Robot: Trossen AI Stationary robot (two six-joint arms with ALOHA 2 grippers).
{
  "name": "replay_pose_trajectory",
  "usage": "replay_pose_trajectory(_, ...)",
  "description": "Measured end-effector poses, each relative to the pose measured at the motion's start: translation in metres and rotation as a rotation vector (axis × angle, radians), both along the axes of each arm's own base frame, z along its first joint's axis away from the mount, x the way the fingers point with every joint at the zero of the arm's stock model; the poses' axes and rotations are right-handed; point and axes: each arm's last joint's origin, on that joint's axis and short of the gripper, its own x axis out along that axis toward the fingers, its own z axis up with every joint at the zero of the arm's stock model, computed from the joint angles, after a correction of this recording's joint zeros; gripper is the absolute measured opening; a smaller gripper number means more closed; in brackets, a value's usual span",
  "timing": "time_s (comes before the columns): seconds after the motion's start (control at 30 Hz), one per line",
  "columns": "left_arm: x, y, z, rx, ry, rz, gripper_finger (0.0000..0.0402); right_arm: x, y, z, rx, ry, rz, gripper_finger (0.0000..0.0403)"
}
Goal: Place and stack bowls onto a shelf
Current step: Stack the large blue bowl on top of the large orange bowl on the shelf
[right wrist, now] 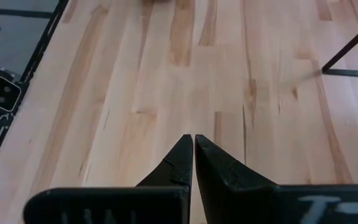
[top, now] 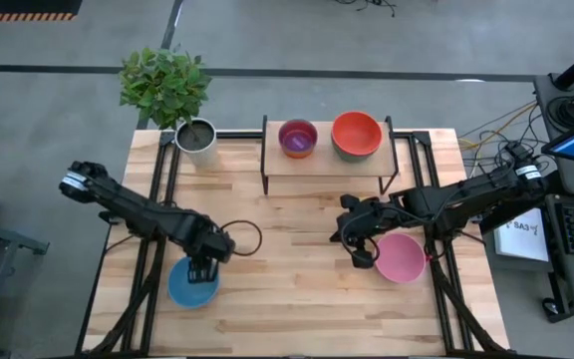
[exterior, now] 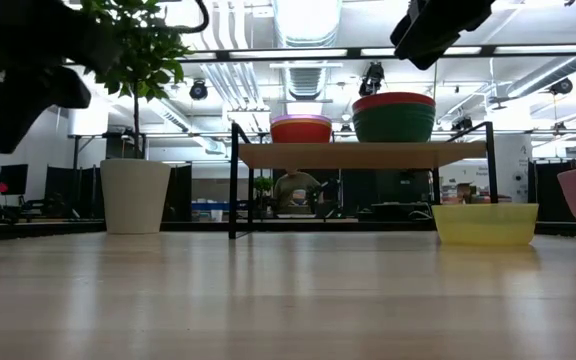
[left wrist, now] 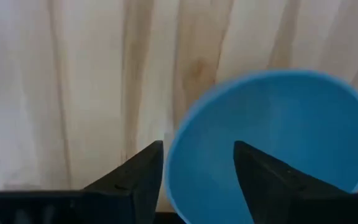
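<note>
A blue bowl [top: 191,284] sits on the table near its front left and fills the lower right of the left wrist view [left wrist: 272,149]. My left gripper [top: 203,265] is open over the bowl's far rim [left wrist: 168,163], one finger outside [left wrist: 135,177] and one inside [left wrist: 263,177], neither plainly touching. My right gripper [top: 353,239] is shut and empty above bare wood [right wrist: 192,149], left of a pink bowl [top: 402,257]. The shelf [top: 327,160] carries a purple bowl [top: 297,138] on an orange one [exterior: 301,132], and a red bowl [top: 357,134] on a teal one [exterior: 393,124]. A yellow bowl [exterior: 485,223] stands on the table.
A grey plant pot [top: 195,138] with a leafy plant stands at the far left, beside the shelf. The shelf's black leg [right wrist: 347,50] lies ahead of my right gripper. Bare wood lies between the two grippers and along the near edge.
</note>
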Motion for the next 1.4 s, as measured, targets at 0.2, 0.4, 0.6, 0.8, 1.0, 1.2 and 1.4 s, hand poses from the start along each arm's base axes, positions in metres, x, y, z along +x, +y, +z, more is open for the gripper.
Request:
replay_pose_trajectory(0.2,-0.006,-0.002,-0.014,0.015,0.021,-0.038,0.0184,0.000,0.000,0.000,0.000,-0.001,0.000,0.0009)
replay_pose_trajectory(0.4,-0.010,0.000,-0.039,0.010,0.006,-0.026,0.0159,0.000,0.000,0.000,0.000,0.001,0.001,0.0009)
replay_pose_trajectory(0.6,-0.012,0.001,-0.045,0.011,0.009,-0.022,0.0088,0.000,0.000,0.000,0.002,0.001,-0.001,0.0009)
replay_pose_trajectory(0.8,-0.008,0.000,-0.041,0.003,-0.013,0.007,0.0010,0.000,0.000,-0.001,0.006,0.002,-0.004,0.0009)
replay_pose_trajectory(1.0,0.010,-0.003,-0.022,-0.021,-0.209,0.004,0.0001,0.000,0.000,0.000,0.004,-0.005,-0.002,0.0009)
replay_pose_trajectory(1.2,0.035,0.011,0.005,0.016,-0.421,0.143,0.0001,0.003,0.001,-0.002,-0.026,-0.061,0.034,0.0009)
replay_pose_trajectory(1.4,0.053,0.034,0.018,-0.001,-0.520,0.271,0.0000,0.008,0.002,0.005,-0.056,-0.158,0.071,0.0013)
